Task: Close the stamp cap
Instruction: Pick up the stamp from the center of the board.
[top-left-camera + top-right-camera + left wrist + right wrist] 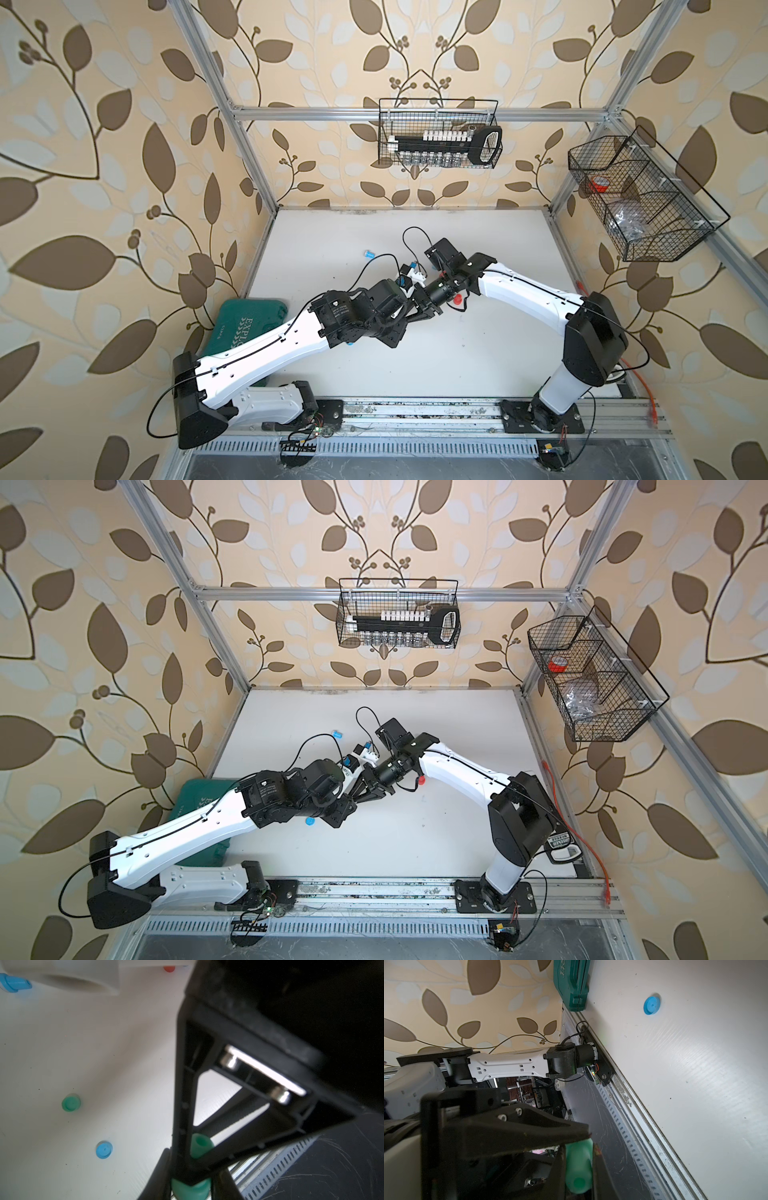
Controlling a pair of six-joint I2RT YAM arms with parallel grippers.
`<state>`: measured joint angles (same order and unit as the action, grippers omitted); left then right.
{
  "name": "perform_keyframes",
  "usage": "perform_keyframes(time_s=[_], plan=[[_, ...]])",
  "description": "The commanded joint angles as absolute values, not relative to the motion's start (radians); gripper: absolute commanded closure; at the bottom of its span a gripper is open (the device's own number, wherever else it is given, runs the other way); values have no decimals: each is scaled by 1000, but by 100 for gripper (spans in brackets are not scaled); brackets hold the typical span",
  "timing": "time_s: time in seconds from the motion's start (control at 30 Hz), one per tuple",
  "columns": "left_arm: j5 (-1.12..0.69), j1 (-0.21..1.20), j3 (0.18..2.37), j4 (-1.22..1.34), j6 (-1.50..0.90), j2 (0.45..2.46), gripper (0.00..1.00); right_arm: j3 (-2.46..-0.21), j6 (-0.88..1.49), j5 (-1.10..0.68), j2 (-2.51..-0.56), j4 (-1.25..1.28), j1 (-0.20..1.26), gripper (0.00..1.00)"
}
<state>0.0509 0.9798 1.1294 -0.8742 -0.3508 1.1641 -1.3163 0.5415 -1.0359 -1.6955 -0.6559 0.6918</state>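
Note:
A green stamp (192, 1189) is held above the table, and both grippers are shut on it. In the left wrist view my left gripper (191, 1187) clamps one end. The right gripper's black fingers (182, 1105) cross in front, and the stamp's hollow other end shows through them. In the right wrist view the stamp (579, 1165) sits between the fingers of my right gripper (579, 1167). A green cap (71, 1102) stands alone on the white table (104, 1053). In both top views the grippers meet tip to tip (411, 318) (356, 801), and the stamp is hidden there.
A blue cap (104, 1150) (651, 1005) (310, 821) lies near the green one. A blue stamp (369, 253) (337, 734) lies toward the back. A red piece (457, 300) sits under the right arm. A green case (249, 328) is at the left edge.

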Motion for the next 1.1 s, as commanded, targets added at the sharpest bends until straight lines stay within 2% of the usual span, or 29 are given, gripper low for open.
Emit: perform_keyframes(time_s=[0.0,0.1,0.23,0.3,0.5,0.6,0.67,0.8,0.87,1.07], plan=[[110,979,1146,-861,-354,1123,74,-1292,491,-1006,-1679,-737,703,97],[117,978,1153,-871,-357,1121,66,-1294,467,-990,-1681,-768,704,98],[120,978,1165,-889,-359,1129,37,-1300,463,-942,-1683,-786,704,98],[132,977,1169,-897,-366,1129,34,-1309,463,-917,-1686,-796,698,98],[187,977,1170,-919,-370,1107,32,-1357,420,-810,-1687,-890,651,97],[233,953,1157,-944,-370,1082,37,-1400,372,-685,-1682,-996,607,97],[208,874,1122,-944,-368,1057,42,-1432,346,-616,-1670,-1051,581,97],[2,543,991,-874,-326,1018,48,-1490,322,-537,-1645,-1113,553,97],[-68,425,957,-839,-300,1040,50,-1508,321,-521,-1644,-1129,552,97],[-138,329,927,-741,-265,1223,60,-1500,332,-526,-1646,-1121,553,97]])
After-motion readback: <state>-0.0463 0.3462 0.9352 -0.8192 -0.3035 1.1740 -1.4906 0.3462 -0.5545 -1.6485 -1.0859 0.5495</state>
